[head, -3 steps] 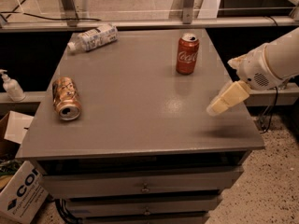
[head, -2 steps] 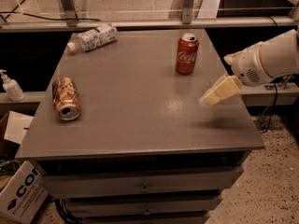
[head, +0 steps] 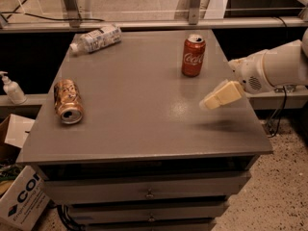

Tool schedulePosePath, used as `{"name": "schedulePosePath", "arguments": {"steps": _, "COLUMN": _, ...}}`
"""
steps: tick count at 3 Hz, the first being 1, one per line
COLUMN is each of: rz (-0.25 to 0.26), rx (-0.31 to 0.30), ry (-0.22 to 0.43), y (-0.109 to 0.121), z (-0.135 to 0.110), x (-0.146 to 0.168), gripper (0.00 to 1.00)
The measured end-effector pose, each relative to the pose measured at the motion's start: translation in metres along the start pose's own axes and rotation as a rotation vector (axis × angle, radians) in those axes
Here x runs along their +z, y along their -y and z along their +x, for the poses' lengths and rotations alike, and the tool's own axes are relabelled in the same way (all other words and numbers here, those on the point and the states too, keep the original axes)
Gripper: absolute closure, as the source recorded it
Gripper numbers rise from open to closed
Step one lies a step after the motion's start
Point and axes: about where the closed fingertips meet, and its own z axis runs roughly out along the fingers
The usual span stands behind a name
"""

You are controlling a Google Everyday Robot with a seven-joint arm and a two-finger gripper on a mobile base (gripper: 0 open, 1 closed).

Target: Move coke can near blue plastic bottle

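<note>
The coke can (head: 193,56) stands upright on the grey table (head: 144,129), at the back right. The blue plastic bottle (head: 96,39) lies on its side at the table's back left corner, white cap pointing left. My gripper (head: 211,101) reaches in from the right on a white arm (head: 274,69) and hovers above the table's right side. It is in front of the can and a little to its right, apart from it, and holds nothing that I can see.
A copper-gold can (head: 68,101) lies on its side near the table's left edge. A white pump-top bottle (head: 11,88) stands on a ledge to the left. Cardboard boxes (head: 19,196) sit on the floor at the lower left. Drawers (head: 149,192) are below the tabletop.
My gripper has moved left, further in over the table's right side and closer to the coke can. The cans and the bottle have not moved.
</note>
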Motion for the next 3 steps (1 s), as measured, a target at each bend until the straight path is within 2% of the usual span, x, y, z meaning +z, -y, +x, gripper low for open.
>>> {"name": "schedulePosePath", "arguments": {"steps": 1, "rz": 0.068, "rx": 0.068, "ry": 0.093, "y": 0.021, "z": -0.011, "x": 0.021, "gripper": 0.0}}
{"name": "schedulePosePath", "arguments": {"steps": 2, "rz": 0.127, "rx": 0.109, "ry": 0.145, "y": 0.045, "z": -0.016, "x": 0.027, "gripper": 0.0}}
{"name": "schedulePosePath", "arguments": {"steps": 3, "rz": 0.16, "rx": 0.159, "ry": 0.192, "y": 0.072, "z": -0.023, "x": 0.044, "gripper": 0.0}}
